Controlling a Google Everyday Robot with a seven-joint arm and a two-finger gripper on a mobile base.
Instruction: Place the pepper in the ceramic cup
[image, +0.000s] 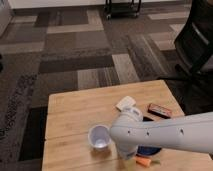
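I am reaching for the pepper (144, 161), which is lying on the desk (75, 107) just beside my spread, empty jaws, with the cup (99, 137) near their other side; next, I judge, comes straddling and pinching it.

No writing, label, brand or number is legible on any object here.

One gripper (126, 156) hangs low over one wooden table (70, 112). Just left of it is one white ceramic cup (99, 137). Just right are one orange pepper (144, 161) and one dark blue bowl (150, 150). Beyond it are one pale yellow block (125, 103) and one dark flat packet (159, 110).
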